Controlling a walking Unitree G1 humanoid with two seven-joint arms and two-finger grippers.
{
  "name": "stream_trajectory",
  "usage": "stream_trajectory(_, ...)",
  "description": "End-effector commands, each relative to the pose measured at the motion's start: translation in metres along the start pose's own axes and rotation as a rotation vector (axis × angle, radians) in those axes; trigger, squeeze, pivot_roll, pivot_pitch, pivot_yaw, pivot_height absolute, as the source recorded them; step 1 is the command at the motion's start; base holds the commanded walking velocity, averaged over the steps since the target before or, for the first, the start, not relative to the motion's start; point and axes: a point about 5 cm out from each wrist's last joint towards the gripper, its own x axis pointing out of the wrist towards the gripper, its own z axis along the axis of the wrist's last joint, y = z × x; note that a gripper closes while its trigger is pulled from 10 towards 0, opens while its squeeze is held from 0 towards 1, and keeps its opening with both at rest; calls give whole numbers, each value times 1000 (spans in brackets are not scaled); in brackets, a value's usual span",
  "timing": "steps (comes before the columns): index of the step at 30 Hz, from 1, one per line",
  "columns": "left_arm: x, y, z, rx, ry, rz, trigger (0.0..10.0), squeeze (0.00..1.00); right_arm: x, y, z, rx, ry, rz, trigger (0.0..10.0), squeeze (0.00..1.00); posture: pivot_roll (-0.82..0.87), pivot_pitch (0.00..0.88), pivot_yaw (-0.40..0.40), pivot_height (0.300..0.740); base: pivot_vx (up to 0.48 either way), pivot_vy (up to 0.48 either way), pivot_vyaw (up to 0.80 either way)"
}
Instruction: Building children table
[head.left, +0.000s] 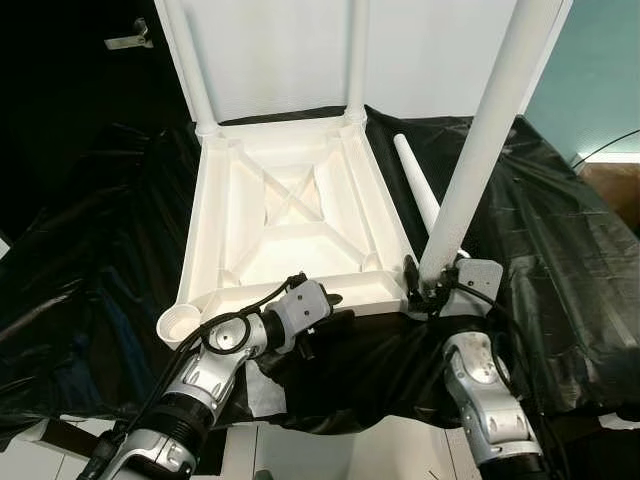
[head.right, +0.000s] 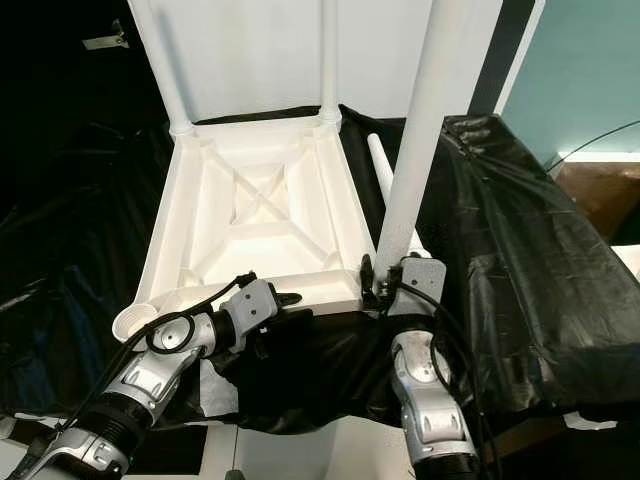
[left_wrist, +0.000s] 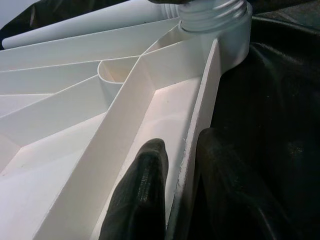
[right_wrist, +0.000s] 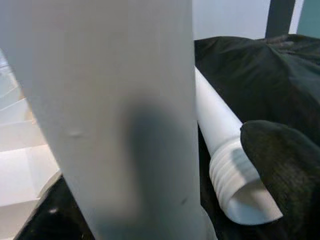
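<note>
Here the white plastic tabletop (head.left: 290, 225) lies upside down on a surface draped in black plastic sheeting (head.left: 560, 260), its ribbed underside facing up. Two white legs (head.left: 190, 70) already stand in the two far corner sockets, rising out of the top of the head views. The near left corner socket (head.left: 180, 322) is an open round cup with nothing in it.

The left gripper (head.left: 318, 318) is at the near rim of the tabletop; in the left wrist view its two black fingers (left_wrist: 142, 195) pinch that thin rim wall, one inside the tray and one outside against the sheeting.

The right gripper (head.left: 432, 290) is at the near right corner, its fingers open around the base of a third white leg (head.left: 485, 130), which leans to the right as it rises from that corner. Whether its threaded end is seated in the socket cannot be told.

A fourth leg (right_wrist: 225, 145) lies flat on the sheeting just beside the tabletop's right edge, its ribbed, hollow threaded end nearest the right gripper.
</note>
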Motion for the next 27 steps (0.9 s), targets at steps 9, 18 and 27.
stream_trajectory(9, -2, -14, -17, -36, 71, -76, 10000, 0, 9, -16, 18, -49, -12, 489, 10000, 0, -26, 20, 14, 740, 0, 0, 0)
stream_trajectory(18, -3, -12, -16, -31, 71, -70, 10000, 0, 14, -27, 23, -88, 31, 686, 6627, 0, -14, 20, 10, 740, 0, 0, 0)
stream_trajectory(27, -6, -13, -18, -34, 76, -66, 10000, 0, 21, -34, 29, -95, 38, 758, 0, 0, -6, 16, 10, 740, 0, 0, 0)
